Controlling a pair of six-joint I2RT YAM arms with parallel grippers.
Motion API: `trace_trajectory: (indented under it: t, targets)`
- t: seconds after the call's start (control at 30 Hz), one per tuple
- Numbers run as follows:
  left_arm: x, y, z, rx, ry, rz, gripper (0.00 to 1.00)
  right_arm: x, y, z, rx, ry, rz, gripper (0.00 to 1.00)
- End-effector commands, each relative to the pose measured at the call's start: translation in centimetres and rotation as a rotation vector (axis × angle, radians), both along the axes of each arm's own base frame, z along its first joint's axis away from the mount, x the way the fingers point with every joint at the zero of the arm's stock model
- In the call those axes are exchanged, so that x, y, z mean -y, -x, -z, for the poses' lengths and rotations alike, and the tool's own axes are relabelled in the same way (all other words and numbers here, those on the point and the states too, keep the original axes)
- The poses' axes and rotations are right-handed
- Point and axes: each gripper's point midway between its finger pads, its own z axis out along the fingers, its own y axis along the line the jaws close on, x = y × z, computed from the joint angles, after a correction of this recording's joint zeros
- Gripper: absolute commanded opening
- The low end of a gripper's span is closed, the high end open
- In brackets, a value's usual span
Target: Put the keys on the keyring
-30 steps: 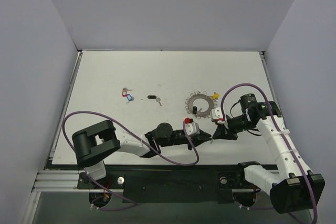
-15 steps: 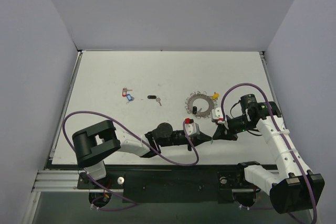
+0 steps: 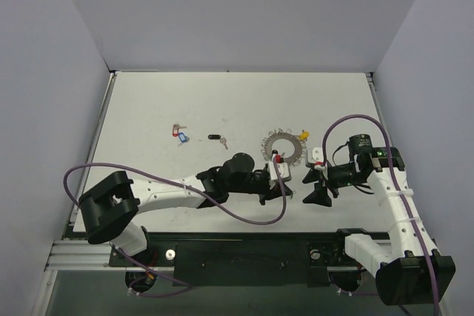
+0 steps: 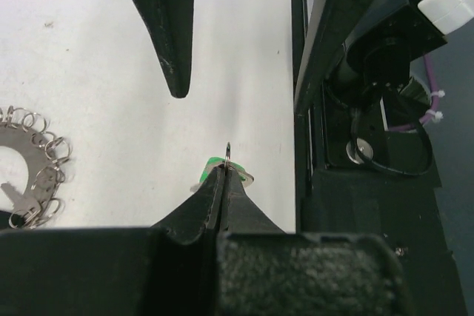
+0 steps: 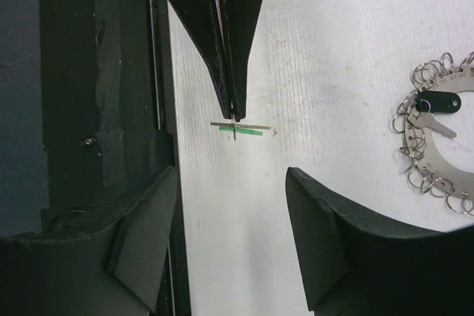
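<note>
Keyring (image 3: 284,147), seen from above, lies flat near the middle of the surface (image 3: 148,101) with its yellow tag (image 3: 304,134) at the far right edge. A red and blue pair of keys (image 3: 178,134) and a black-headed key (image 3: 216,138) lie well apart to its left. The left pincer (image 3: 275,190) reaches in just on the near side of the ring, facing the right pincer (image 3: 320,189), though what it carries is too small to tell here. In the left wrist view the left pincer (image 4: 224,173) is clamped shut on the green key's small wire ring, gripping it at the very tips. Both right fingers hang beyond, and the ring's loops (image 4: 33,146) show at the left edge. In the right wrist view the right pincer (image 5: 233,234) stands open with nothing between its fingers, and the green key (image 5: 241,130) hangs edge-on in front of it. The keyring (image 5: 444,135) sits off to the right with a black-tagged key (image 5: 433,101) at its centre; I cannot tell whether that key is threaded. The weak point looks to be the hold: the key hangs so loosely from the small ring between the tips that a nudge against a loop, or a slightly skewed approach, could twist it or flick it onto the surface. The loops are small and crowded, so the key might catch a neighbouring one and drag the unheld ring sideways.
</note>
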Motion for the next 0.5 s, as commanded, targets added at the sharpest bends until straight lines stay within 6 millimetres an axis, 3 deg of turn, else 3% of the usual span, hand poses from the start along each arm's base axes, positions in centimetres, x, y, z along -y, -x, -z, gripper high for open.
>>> trace_trajectory:
  t: [0.0, 0.13, 0.27, 0.37, 0.4, 0.43, 0.47]
  targets:
    - [-1.8, 0.7, -0.1, 0.033, -0.159, 0.060, 0.00, -1.0, 1.2, -0.9, -0.050, -0.082, -0.006, 0.57]
    - [-2.2, 0.6, -1.4, 0.070, -0.060, 0.040, 0.00, -1.8, 1.4, -1.8, -0.065, -0.151, -0.005, 0.59]
    - [-2.6, 0.5, -4.2, 0.052, 0.223, -0.020, 0.00, -2.3, 1.4, -2.5, -0.081, -0.207, 0.011, 0.59]
    - [-2.9, 0.6, -6.4, 0.021, 0.403, -0.041, 0.00, -2.5, 1.0, -3.0, -0.092, -0.238, 0.030, 0.52]
    - [-2.8, 0.5, -6.1, 0.006, 0.417, -0.047, 0.00, -2.6, 1.0, -3.0, -0.100, -0.244, 0.035, 0.50]
    - [-2.9, 0.6, -7.3, 0.011, 0.482, -0.045, 0.00, -2.7, 0.9, -3.0, -0.099, -0.250, 0.038, 0.44]
    - [-2.8, 0.4, -6.9, -0.008, 0.496, -0.058, 0.00, -2.7, 0.9, -3.1, -0.114, -0.259, 0.046, 0.38]
